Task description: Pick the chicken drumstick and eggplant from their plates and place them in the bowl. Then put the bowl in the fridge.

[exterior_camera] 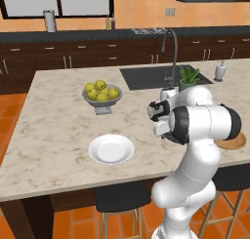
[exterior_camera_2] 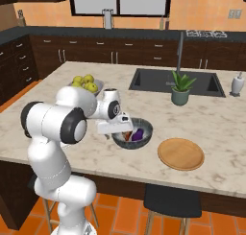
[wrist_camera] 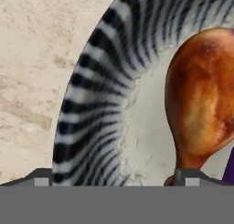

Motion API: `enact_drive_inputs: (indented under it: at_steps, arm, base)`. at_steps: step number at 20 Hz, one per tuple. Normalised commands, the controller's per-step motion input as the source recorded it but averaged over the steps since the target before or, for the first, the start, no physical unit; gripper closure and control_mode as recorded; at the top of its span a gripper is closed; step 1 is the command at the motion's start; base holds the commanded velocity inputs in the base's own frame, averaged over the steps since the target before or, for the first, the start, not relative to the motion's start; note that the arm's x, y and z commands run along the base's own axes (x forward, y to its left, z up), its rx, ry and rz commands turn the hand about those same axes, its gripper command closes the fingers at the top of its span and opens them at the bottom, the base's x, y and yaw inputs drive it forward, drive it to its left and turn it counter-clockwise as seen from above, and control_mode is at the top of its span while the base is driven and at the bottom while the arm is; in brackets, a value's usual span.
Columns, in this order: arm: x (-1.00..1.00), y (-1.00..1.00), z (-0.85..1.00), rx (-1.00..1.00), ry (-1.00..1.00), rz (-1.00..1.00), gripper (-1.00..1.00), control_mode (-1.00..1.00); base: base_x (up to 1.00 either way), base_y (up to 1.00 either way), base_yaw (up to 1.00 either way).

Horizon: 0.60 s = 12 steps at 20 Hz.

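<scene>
Your gripper (wrist_camera: 114, 184) sits low over the left wall of the dark grey bowl (exterior_camera_2: 144, 129), jaws spread wide with one fingertip outside the rim and the other inside, pinching nothing yet. That straddle looks like the setup for a rim grasp, since the bowl is too wide to take whole. The chicken drumstick (wrist_camera: 201, 95) and the eggplant (exterior_camera_2: 138, 133) already lie inside the bowl, side by side, which is why the white plate (exterior_camera: 111, 149) and the wooden plate (exterior_camera_2: 181, 154) both stand bare on the island counter (exterior_camera_2: 226, 128). Judging from this, loading is finished and you have the carry to the fridge left
</scene>
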Motion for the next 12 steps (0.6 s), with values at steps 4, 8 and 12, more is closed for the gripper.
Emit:
enact_drive_inputs:
  at_steps: [4,8,12]
  arm:
    - [-0.02,0.0,-0.11,-0.03,-0.1,0.0,-1.0,-1.0]
    - [-0.02,0.0,-0.02,-0.01,-0.02,-0.01,1.0,-1.0]
    - [0.0,0.0,0.0,0.0,0.0,0.0,1.0,-1.0]
  base:
    - [0.0,0.0,0.0]
    - [0.0,0.0,0.0]
    - [0.0,0.0,0.0]
